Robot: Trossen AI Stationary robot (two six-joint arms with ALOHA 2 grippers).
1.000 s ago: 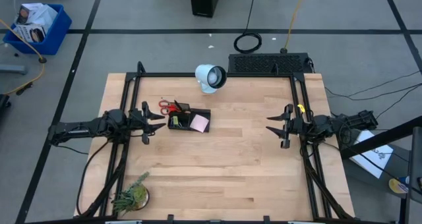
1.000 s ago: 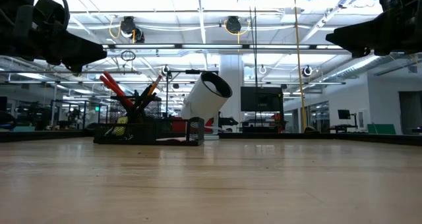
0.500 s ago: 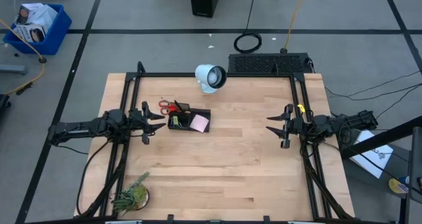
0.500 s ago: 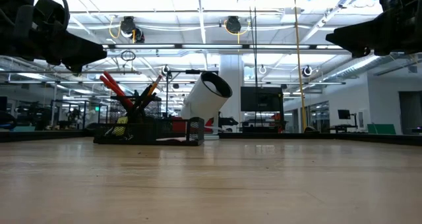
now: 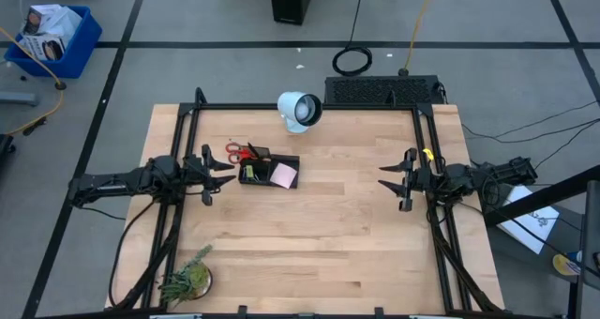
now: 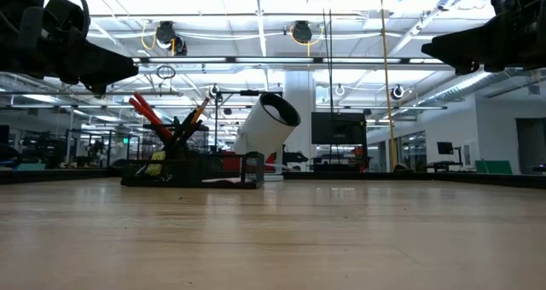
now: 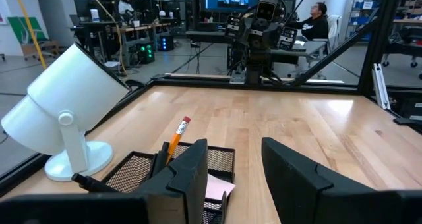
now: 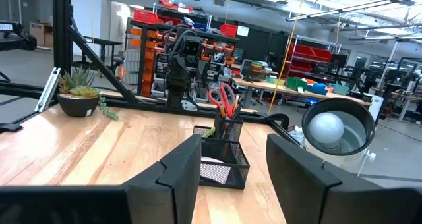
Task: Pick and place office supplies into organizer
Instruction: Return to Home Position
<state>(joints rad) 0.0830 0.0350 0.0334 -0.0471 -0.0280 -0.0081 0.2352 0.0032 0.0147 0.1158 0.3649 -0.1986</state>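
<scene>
Black mesh organizer (image 5: 279, 159): set on the table's far-left part, long axis laid across between the arms. Red-handled scissors (image 5: 242, 153) and pencil (image 7: 175, 137) are stood in its end cup, handles and eraser upward. Left gripper (image 5: 228, 170), held just beside it, and right gripper (image 5: 382, 177), held well apart, are both spread and empty.
</scene>
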